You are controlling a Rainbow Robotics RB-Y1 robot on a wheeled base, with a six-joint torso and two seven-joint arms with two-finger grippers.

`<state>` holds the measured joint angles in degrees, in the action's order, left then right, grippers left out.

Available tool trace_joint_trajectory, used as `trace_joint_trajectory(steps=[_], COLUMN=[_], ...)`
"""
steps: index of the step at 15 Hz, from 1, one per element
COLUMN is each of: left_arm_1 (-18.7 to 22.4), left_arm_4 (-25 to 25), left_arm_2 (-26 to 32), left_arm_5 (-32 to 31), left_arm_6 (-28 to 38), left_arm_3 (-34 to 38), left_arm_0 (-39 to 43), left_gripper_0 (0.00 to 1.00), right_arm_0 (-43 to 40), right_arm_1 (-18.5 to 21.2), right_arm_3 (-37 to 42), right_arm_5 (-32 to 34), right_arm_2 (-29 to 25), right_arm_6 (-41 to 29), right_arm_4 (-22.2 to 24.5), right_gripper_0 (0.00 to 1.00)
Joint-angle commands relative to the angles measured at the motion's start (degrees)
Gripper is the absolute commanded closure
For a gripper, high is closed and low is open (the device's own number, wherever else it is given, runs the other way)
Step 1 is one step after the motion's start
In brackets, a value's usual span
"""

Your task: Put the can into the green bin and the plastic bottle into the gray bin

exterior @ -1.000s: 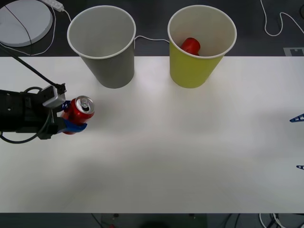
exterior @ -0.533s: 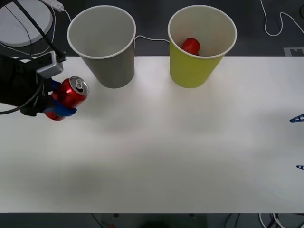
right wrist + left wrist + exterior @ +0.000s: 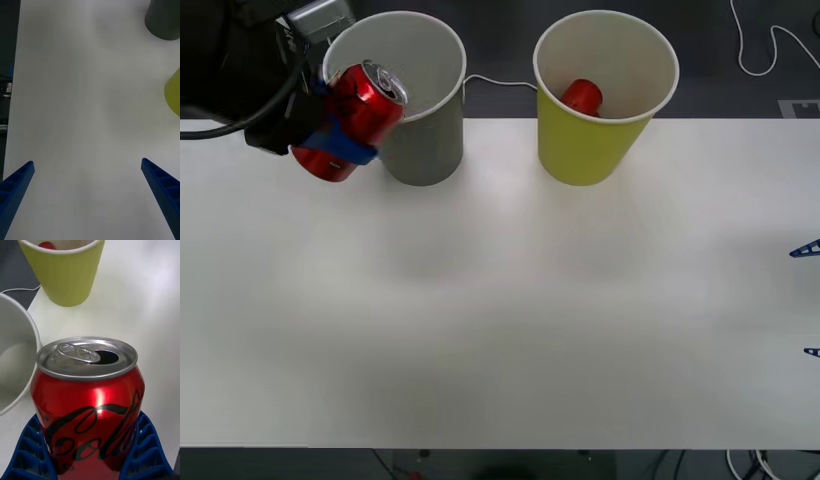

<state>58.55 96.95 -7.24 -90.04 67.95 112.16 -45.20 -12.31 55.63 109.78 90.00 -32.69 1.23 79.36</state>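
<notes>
My left gripper [image 3: 343,128] is shut on the red can [image 3: 352,112], held tilted in the air against the left side of the gray bin [image 3: 402,130]. In the left wrist view the can [image 3: 88,408] stands between the blue fingers [image 3: 144,444], silver top open, with the gray bin's rim [image 3: 36,338] beside it and the green bin [image 3: 69,275] beyond. The green bin [image 3: 595,140] stands to the right of the gray one and has a red object [image 3: 584,96] inside. My right gripper [image 3: 808,300] waits open at the table's right edge. The plastic bottle is out of view.
The white table [image 3: 510,310] stretches bare in front of the bins. A white cable [image 3: 495,82] runs behind them, and another cable [image 3: 760,55] lies at the back right. The right wrist view has the open fingers [image 3: 161,183] over bare table, with both bins far off.
The left arm has lifted the can off the table and carried it back and to the right, up to the gray bin's left rim. The right gripper has stayed still.
</notes>
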Motion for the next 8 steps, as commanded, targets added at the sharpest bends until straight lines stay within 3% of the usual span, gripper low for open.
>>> trace_joint_trajectory(steps=[1,4,8], left_arm_1=[0.4,-1.2,-8.7], left_arm_4=[1.0,1.7,4.4], left_arm_2=[-9.4,-14.8,-21.1], left_arm_5=[0.0,0.0,0.0], left_arm_6=[4.3,4.6,6.1], left_arm_3=[0.0,-1.1,-8.9], left_arm_0=[-9.8,-15.6,-24.8], left_gripper_0=[1.00,1.00,1.00], right_arm_0=[0.0,0.0,0.0], right_arm_1=[0.0,0.0,0.0], right_arm_3=[0.0,0.0,0.0], right_arm_5=[0.0,0.0,0.0], right_arm_2=[0.0,0.0,0.0], right_arm_6=[0.0,0.0,0.0], right_arm_4=[0.0,0.0,0.0], right_gripper_0=[0.00,0.00,0.00])
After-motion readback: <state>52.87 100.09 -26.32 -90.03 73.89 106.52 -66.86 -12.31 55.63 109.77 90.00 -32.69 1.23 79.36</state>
